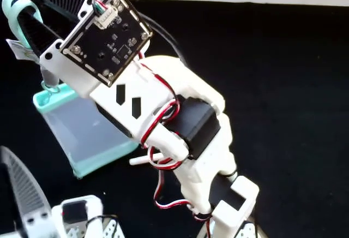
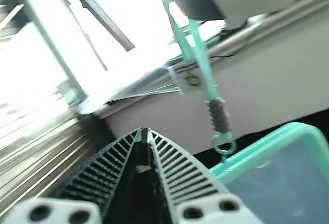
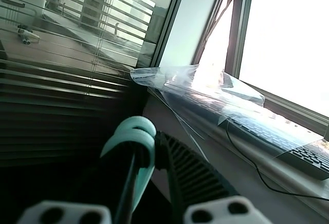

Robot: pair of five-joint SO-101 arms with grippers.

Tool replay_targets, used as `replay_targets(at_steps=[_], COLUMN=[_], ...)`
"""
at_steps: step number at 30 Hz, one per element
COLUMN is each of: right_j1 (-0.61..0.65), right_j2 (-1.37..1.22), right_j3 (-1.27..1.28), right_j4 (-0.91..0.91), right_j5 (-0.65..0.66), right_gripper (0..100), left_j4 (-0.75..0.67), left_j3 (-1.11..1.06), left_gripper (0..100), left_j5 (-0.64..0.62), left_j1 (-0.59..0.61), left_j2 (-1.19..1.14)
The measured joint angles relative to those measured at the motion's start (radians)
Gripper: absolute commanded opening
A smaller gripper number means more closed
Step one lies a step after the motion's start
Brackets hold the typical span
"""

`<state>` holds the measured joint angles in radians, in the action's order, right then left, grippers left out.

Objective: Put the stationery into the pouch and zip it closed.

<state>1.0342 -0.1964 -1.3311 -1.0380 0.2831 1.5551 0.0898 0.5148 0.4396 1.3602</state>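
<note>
The pouch (image 1: 82,129) (image 2: 277,167) is translucent with a mint-green rim and hangs above the black table under the white right arm. A mint strap (image 1: 19,6) (image 2: 198,44) (image 3: 131,142) runs from its zipper pull (image 2: 222,144) up to my right gripper (image 1: 27,17) (image 3: 146,144), which is shut on the strap's loop above the pouch's far corner. My left gripper (image 2: 143,134) (image 1: 4,152) is shut with nothing in it, high at the near left, pointing toward the pouch. A thin white stick (image 1: 142,160) pokes out beside the pouch from under the right arm.
A white tag (image 2: 187,77) (image 1: 13,49) hangs on the strap. The right arm (image 1: 180,134) crosses the middle of the black table (image 1: 283,85). A wall and window (image 3: 277,44) stand behind the table.
</note>
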Motion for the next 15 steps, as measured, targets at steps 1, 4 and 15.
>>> replay_targets(at_steps=[1,4,15], right_j1=[0.006,0.028,0.035], right_j2=[0.000,0.000,0.000], right_j3=[0.000,0.000,0.000], right_j4=[0.000,0.000,0.000], right_j5=[0.000,0.000,0.000], right_gripper=[0.6,0.6,0.6], left_j4=[-0.044,-0.115,-0.038], left_j3=[-0.031,-0.109,0.009], left_gripper=[7,11,12], left_j5=[0.000,-0.043,-0.374], left_j1=[0.075,0.213,0.235], left_j2=[0.000,-0.002,-0.338])
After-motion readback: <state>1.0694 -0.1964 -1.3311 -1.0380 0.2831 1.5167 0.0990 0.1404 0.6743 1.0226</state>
